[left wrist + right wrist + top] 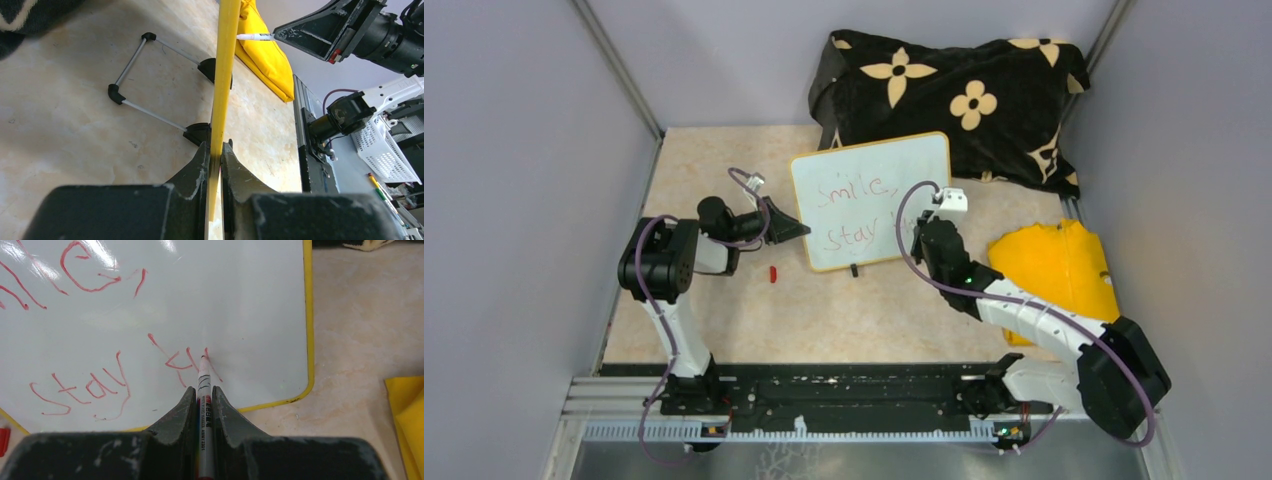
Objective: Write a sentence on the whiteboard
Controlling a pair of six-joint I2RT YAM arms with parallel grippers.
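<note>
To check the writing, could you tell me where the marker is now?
Right wrist view: the marker is in the right claw, tip low on the whiteboard, right of "stay".

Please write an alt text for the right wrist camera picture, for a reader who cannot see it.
The right gripper holds a marker with its tip on the whiteboard, at a half-written word after "stay". The red lettering runs in two lines. Beyond the board's yellow frame lie a beige table and, at the right edge, a yellow cloth.

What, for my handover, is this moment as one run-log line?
left gripper: shut on whiteboard edge | right gripper: shut on marker, tip on whiteboard | sentence: third word begun
</note>
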